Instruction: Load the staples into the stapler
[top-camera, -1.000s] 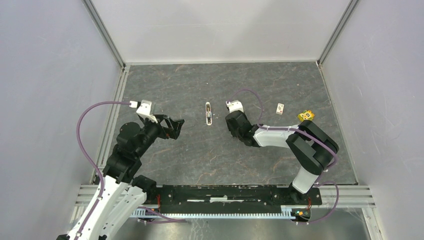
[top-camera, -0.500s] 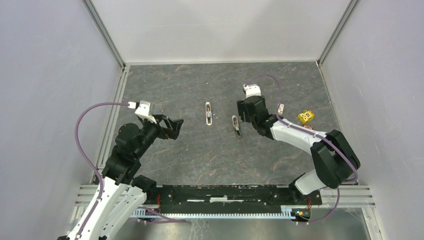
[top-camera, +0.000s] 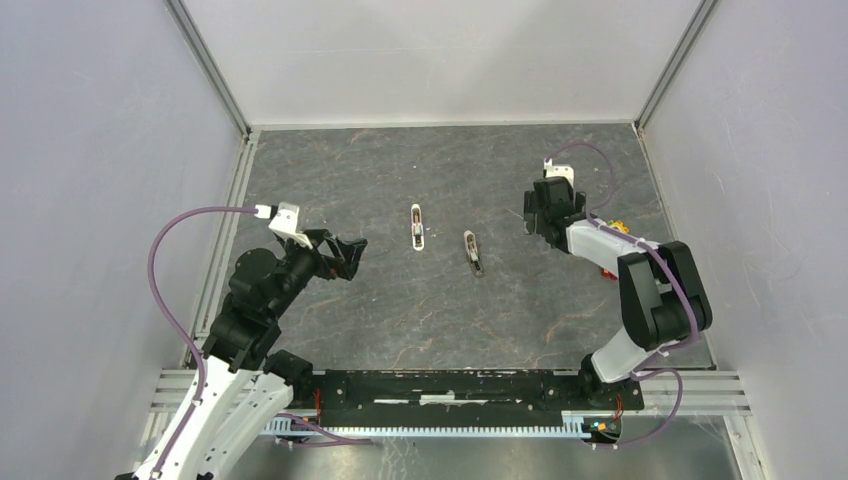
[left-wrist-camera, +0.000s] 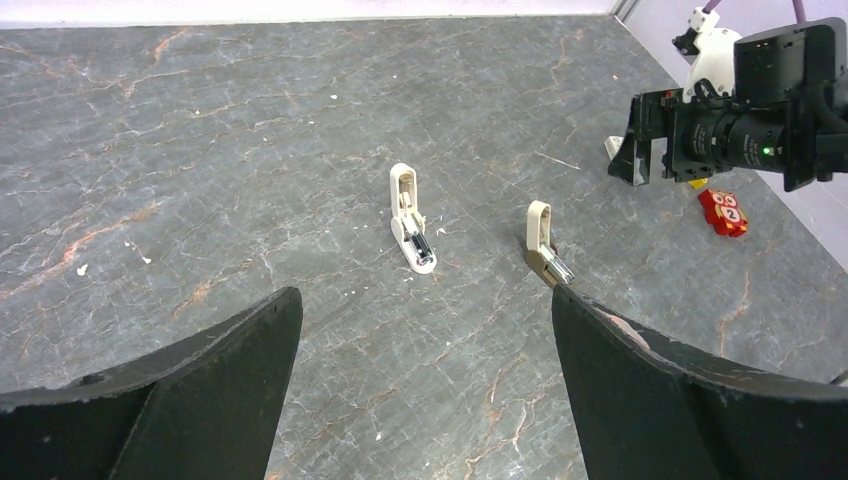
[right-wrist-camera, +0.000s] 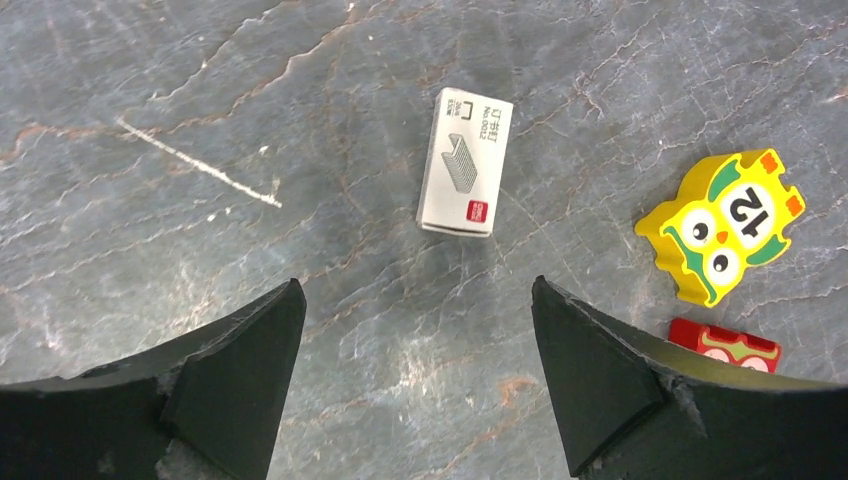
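The staples box is seen clearly only in the right wrist view. It lies flat near the table's right edge, close to a yellow owl block and a red block. From the top it is hidden under the right gripper, whose arm is stretched far out and whose fingers are spread wide. The white stapler piece and the tan stapler piece are seen mid-table. The left gripper is held high by the left edge, its fingers spread too.
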